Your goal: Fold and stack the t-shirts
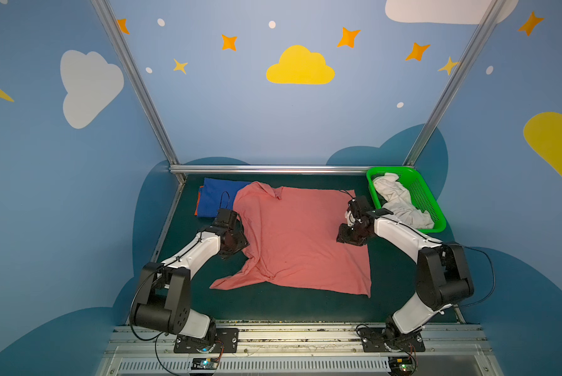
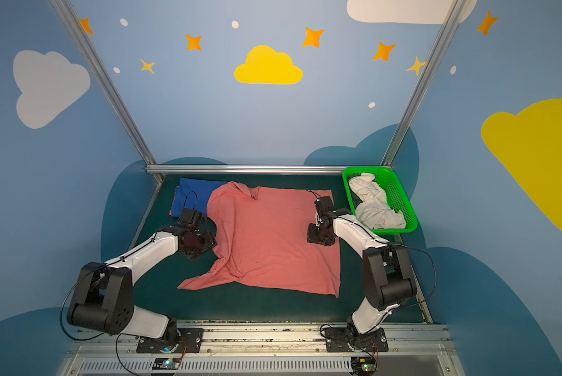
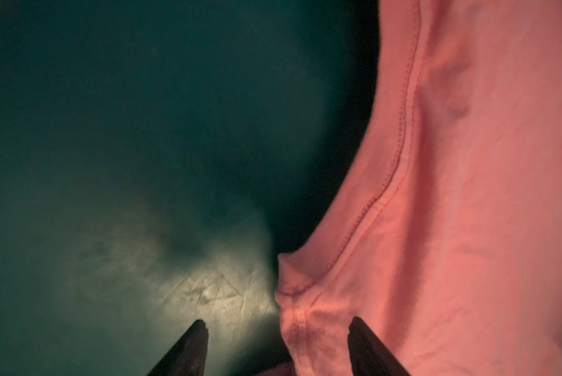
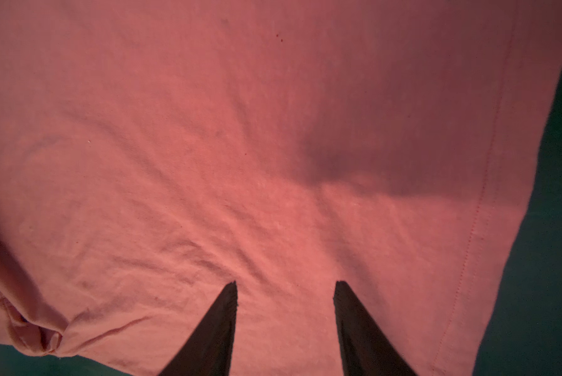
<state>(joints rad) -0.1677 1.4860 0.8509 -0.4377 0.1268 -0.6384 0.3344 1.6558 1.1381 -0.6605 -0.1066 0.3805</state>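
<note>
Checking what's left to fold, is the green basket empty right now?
No, a crumpled white t-shirt lies inside the green basket, filling much of it.

Reaches in from 7 o'clock with the left arm [image 1: 191,250], elbow bent, forearm heading toward 1 o'clock. Points the left gripper [image 3: 278,322] downward at 9 o'clock, fingers spread apart. Leans in from 5 o'clock with the right arm [image 1: 403,234], toward 11 o'clock. Aims the right gripper [image 4: 284,284] downward at 3 o'clock, fingers parted.
</note>
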